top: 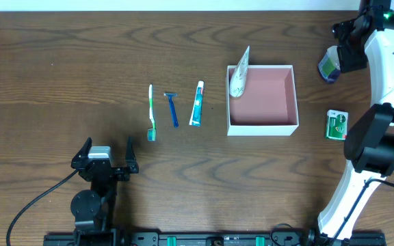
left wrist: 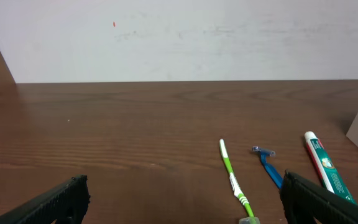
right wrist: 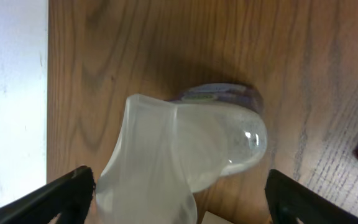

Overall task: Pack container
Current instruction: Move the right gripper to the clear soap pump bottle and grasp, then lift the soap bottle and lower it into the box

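Showing a wooden tabletop (top: 60, 55) partway through packing. Right jaws spread wide and clamping nothing, one on either side of a small clear-topped bottle (right wrist: 229, 137) lying directly beneath and between them, probably lined up for a pickup. Left jaws equally wide and empty, parked well above the tabletop. Ahead of them, toward the right-hand jaw, a green toothbrush (left wrist: 234, 180), blue razor (left wrist: 267, 163) and toothpaste tube (left wrist: 324, 168) laid side by side in a neat row, likely queued for packing. Well beyond the left jaws and off to one side of the right jaws, the container (top: 272, 102), white-walled and pink inside. Inside it, only a whitish tube (top: 239, 75), propped upright against a wall. Outside, nearer the right jaws, a green-and-white packet (top: 336, 125) lying flat.
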